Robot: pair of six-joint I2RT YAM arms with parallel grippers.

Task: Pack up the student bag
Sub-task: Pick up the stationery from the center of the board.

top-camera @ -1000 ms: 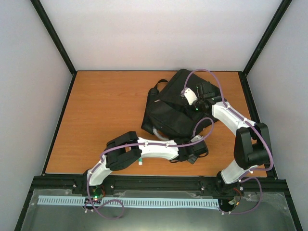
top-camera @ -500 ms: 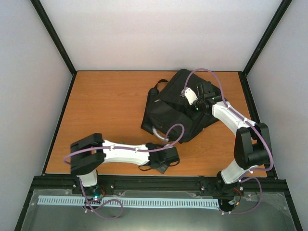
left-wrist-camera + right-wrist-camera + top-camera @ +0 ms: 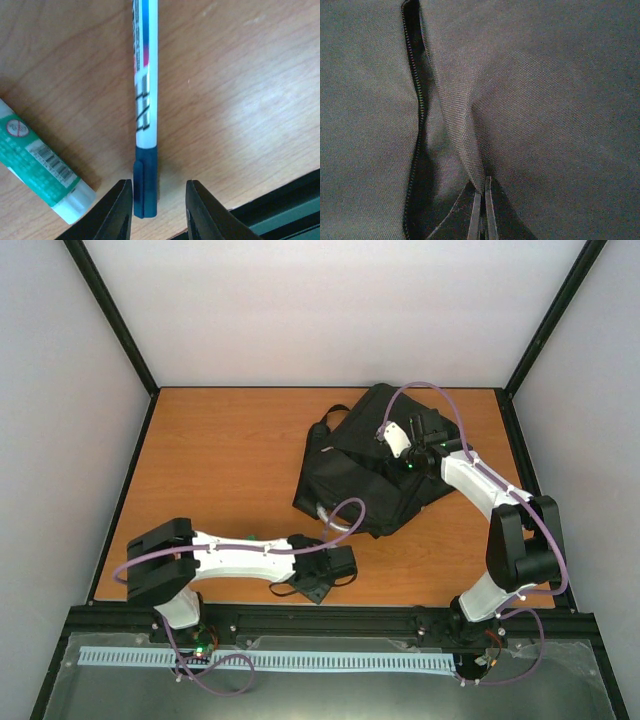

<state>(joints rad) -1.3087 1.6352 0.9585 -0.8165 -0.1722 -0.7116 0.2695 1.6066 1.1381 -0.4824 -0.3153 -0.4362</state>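
The student bag (image 3: 370,465) is a large black backpack lying at the back right of the wooden table. My right gripper (image 3: 405,448) rests on top of it. In the right wrist view my right gripper (image 3: 481,192) is shut on a raised fold of the bag's fabric (image 3: 455,115), beside an open zip (image 3: 417,100). My left gripper (image 3: 325,575) hovers low near the table's front edge. In the left wrist view my left gripper (image 3: 158,184) is open, and the dark blue cap of a white pen (image 3: 145,100) lies on the table between its jaws, nearer the left one.
A green and white glue stick (image 3: 42,162) lies on the table to the left of the pen. The black front rail (image 3: 280,205) runs close to my left fingers. A grey loop (image 3: 335,518) sticks out at the bag's near edge.
My left arm has swung left from the bag's near corner toward the front edge, and its jaws have opened over the pen's cap. The right arm has not moved.
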